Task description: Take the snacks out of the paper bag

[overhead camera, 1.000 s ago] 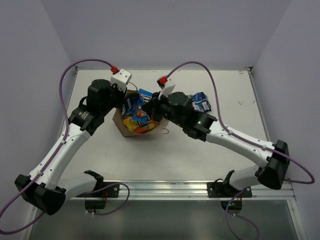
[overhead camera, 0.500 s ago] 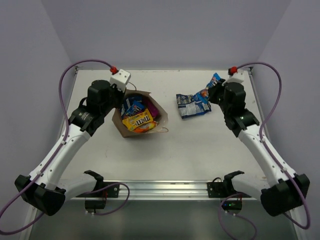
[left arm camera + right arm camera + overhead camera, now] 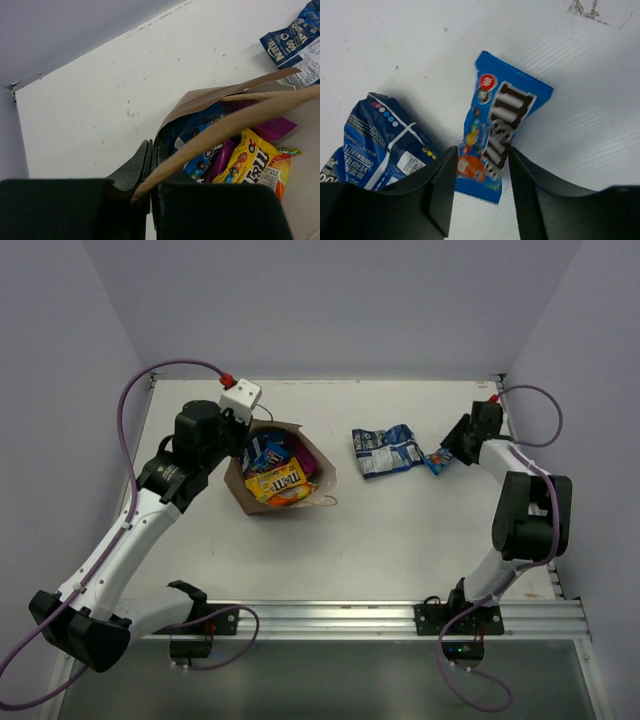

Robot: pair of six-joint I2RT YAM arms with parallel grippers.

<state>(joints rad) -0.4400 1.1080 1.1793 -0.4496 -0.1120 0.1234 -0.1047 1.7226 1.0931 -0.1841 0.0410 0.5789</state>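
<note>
The brown paper bag [image 3: 318,478] lies open left of centre with several snacks in it, among them a yellow packet [image 3: 276,480] and a magenta pouch [image 3: 276,128]. My left gripper [image 3: 243,443] is shut on the bag's rim [image 3: 227,125], pinching the paper between its fingers [image 3: 139,162]. A blue chip bag [image 3: 386,450] lies on the table to the right. Just to the right of it lies a small blue candy packet [image 3: 502,122], flat on the table. My right gripper [image 3: 482,152] hovers over the packet's near end, open, with a jaw on each side of it.
The white table [image 3: 400,530] ends at a raised back edge and a right rail close to my right gripper [image 3: 449,452]. Both arms' purple cables arc above the back of the table. The blue chip bag [image 3: 377,145] lies right beside the left jaw of the right gripper.
My right arm has swung from the bag to the far right with the small blue packet, lowered it beside the chip bag and opened. The left arm has not moved.
</note>
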